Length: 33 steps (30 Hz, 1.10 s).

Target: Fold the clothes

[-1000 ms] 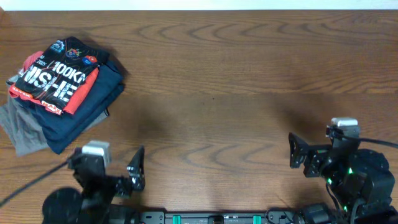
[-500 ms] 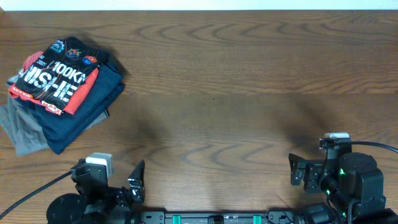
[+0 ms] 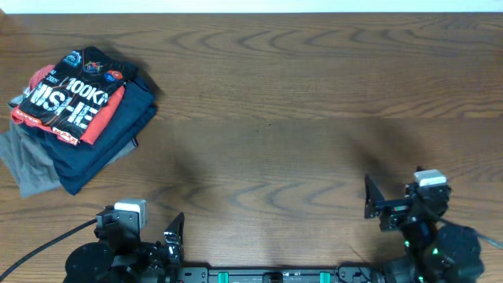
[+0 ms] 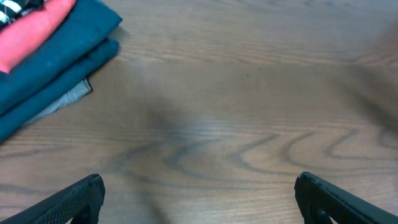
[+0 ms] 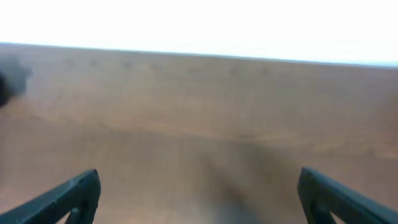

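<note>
The black jersey with white lettering and small logos lies folded on top of a stack at the table's far left. My left gripper is open and empty at the front edge, well below the stack. My right gripper is open and empty at the front right. In the left wrist view my fingers are spread wide over bare wood, and only a sliver of the jersey shows at the top left. The right wrist view shows my open fingers over bare wood.
Under the jersey lie a red shirt, a navy folded garment and a grey one. The red and navy garments also show in the left wrist view. The wooden table spreads across the view.
My left arm has drawn back toward the front edge of the table, away from the stack. The stack has not moved.
</note>
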Available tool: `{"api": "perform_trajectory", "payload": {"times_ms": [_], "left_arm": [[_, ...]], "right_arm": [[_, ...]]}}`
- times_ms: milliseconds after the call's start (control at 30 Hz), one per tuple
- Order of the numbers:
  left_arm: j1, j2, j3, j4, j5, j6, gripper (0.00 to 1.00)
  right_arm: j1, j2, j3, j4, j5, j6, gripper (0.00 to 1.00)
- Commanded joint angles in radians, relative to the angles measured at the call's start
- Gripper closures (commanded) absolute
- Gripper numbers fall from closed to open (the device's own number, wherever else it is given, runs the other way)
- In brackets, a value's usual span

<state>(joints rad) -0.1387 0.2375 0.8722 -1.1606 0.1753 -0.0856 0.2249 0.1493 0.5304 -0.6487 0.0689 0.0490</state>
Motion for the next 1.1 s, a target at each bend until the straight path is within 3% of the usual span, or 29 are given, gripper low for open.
{"api": "perform_trajectory", "payload": {"times_ms": [0,433,1067], "left_arm": [[-0.002,-0.005,-0.003,-0.007,-0.011,-0.013,0.02],[-0.002,-0.005,-0.003,-0.007,-0.011,-0.013,0.02],[-0.002,-0.005,-0.003,-0.007,-0.011,-0.013,0.02]], "right_arm": [[-0.023,-0.100,-0.128,0.120,0.010,-0.084,0.01],[-0.100,-0.144,-0.507,0.585,-0.085,-0.151,0.01],[-0.111,-0.143,-0.525,0.579,-0.129,-0.117,0.01]]}}
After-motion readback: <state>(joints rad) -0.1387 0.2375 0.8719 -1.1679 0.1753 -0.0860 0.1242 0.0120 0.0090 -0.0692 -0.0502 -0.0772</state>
